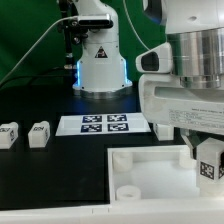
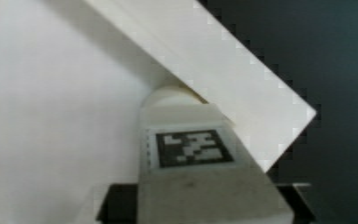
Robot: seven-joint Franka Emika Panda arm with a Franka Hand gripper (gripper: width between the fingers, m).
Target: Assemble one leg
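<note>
My gripper (image 1: pixel 207 160) is shut on a leg (image 1: pixel 208 163), a small white block with a black-and-white marker, and holds it at the exterior view's right, over the near right corner of the large white tray (image 1: pixel 140 175). In the wrist view the held leg (image 2: pixel 197 150) sits between the two dark fingers (image 2: pixel 119 203), its tip at the tray's raised rim (image 2: pixel 211 70). Two more legs (image 1: pixel 8 135) (image 1: pixel 39 134) lie on the dark table at the exterior view's left.
The marker board (image 1: pixel 105 124) lies flat behind the tray. The arm's white base (image 1: pixel 99 62) stands at the back. The gripper's bulky white body (image 1: pixel 185 100) hangs over the tray's right side.
</note>
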